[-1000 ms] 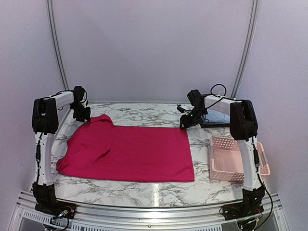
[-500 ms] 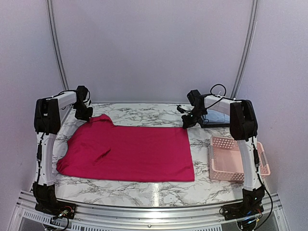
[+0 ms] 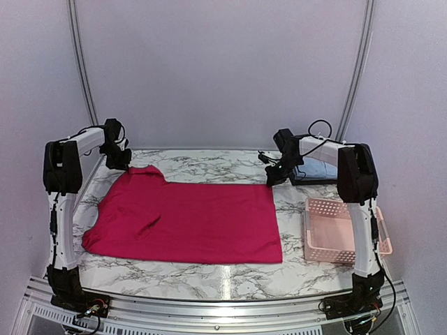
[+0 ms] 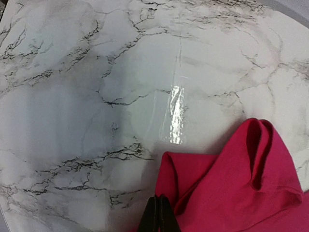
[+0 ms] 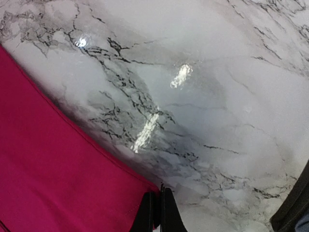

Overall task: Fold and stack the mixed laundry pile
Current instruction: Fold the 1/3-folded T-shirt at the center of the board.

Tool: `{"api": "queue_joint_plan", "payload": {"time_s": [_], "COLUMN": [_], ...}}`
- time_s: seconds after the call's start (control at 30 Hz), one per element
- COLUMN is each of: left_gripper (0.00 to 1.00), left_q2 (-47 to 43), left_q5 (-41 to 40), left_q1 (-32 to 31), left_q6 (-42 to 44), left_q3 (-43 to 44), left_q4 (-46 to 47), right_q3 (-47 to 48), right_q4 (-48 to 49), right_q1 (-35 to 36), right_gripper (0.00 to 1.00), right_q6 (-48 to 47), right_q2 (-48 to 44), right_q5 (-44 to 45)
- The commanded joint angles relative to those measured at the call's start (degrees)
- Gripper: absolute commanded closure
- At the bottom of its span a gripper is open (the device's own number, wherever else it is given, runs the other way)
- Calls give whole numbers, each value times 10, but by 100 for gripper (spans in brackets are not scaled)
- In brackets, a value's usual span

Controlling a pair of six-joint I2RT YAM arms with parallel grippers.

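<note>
A tabletop (image 3: pixel 209 164) in a white, grey-veined marble pattern, smooth and glossy, catching bright glints of light. Spread on it is a red garment (image 3: pixel 188 220) of soft, matt cloth, with gentle creases and a rumpled fold at one corner. A pink basket (image 3: pixel 328 255) of moulded lattice plastic with a faint shine. A dark tray (image 3: pixel 318 173), smooth with a dull sheen. A ribbed, silvery metal rail (image 3: pixel 223 310). A plain, matt, pale wall (image 3: pixel 223 70).

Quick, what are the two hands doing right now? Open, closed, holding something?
The left hand is closed, pinching a far corner of the magenta-red garment.
The right hand is closed, pinching its other far corner.
</note>
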Motion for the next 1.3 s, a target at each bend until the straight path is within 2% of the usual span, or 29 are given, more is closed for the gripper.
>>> {"api": "queue_joint_plan", "payload": {"time_s": [0.0,0.17,0.53,1.03,1.17,1.27], "left_gripper": [100,100,100,100,100,100], "left_q2": [-73,-100,-170,-314,-320,-305], "left_q5": [53,59,68,24,21,17], "left_q1": [27,36,37,38,38,37], "left_q6": [-17,-14,-3,-34,-40,-52], "left_q3": [-29,-79,-132,-357,-389,-407], "left_q4": [-25,-26,-6,-8,-7,-4], "right_q3": [-23,-57,-144,-273,-330,-334], "right_q4": [-5,5,44,60,78,88], "right_q1": [-5,-9,-9,15,18,20], "right_gripper": [100,100,100,100,100,100], "right_q6": [2,-1,-4,6,16,24], "right_q2": [-57,-80,-162,-252,-269,-255], "right_q5": [-7,-13,-36,-56,-55,-50]}}
